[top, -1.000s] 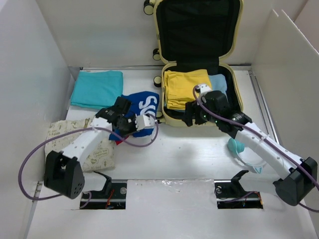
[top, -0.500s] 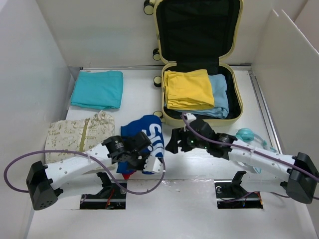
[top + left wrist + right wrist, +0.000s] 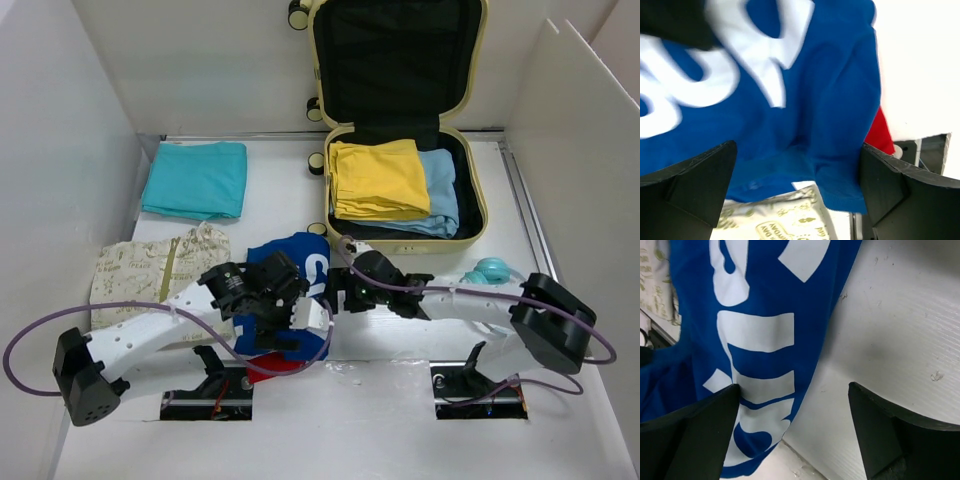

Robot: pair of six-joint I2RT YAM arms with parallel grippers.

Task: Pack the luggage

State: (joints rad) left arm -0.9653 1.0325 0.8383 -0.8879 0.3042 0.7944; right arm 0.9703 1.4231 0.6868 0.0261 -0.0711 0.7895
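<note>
Both arms were down over the blue shirt [image 3: 290,262] at the near middle of the table. The left gripper [image 3: 800,190] was spread as wide as it goes. Its wrist view showed blue cloth lying below and between the black fingers [image 3: 695,185], nothing pinched. The right gripper [image 3: 790,435] gaped too and held nothing. One finger sat at the shirt's lettered edge, the other over bare table [image 3: 890,315].

And the luggage [image 3: 430,243]? It lay open at the far side, right of centre, between 1 and 2 o'clock from the shirt in the overhead view. Its long axis ran 12 to 6, with the black-lined lid raised at the 12 o'clock end and the open half toward the arms. A yellow garment [image 3: 375,180] and a pale blue one [image 3: 445,190] were already inside.

The right gripper was the nearer tool, just off the case's front wall, while the left sat at about 8 o'clock from that wall with the shirt in between. By my reading, the shirt needed a fresh grip and a carry toward 1 o'clock over that low front wall. A teal cloth [image 3: 195,178] and a patterned cream piece [image 3: 150,270] waited on the left.
</note>
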